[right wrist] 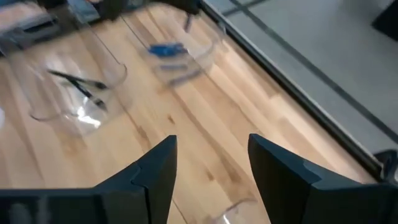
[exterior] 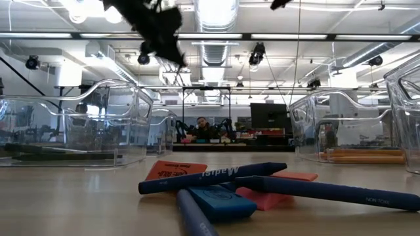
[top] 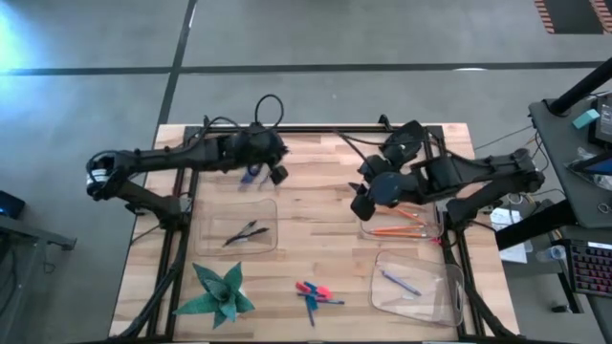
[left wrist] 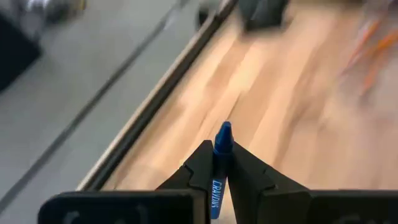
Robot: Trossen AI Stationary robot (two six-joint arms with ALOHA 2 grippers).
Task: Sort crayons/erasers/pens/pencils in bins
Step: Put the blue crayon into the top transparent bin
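A blue crayon (left wrist: 221,149) is pinched in the left gripper (left wrist: 216,163), tip poking out past the fingers, up over the far left of the table (top: 316,182) above a clear bin (top: 251,188) with blue pieces in it. Just nearer sits a bin (top: 244,232) of dark pens (top: 245,234). Across the table the right gripper (right wrist: 208,165) hangs with jaws apart and nothing in them, above the bin (top: 402,225) holding the orange pencils (top: 397,229). The near right bin (top: 416,283) has a blue stick (top: 400,283). Loose at the front lie pink and blue erasers (exterior: 223,200) under blue crayons (exterior: 213,177), beside a green paper shape (top: 218,291).
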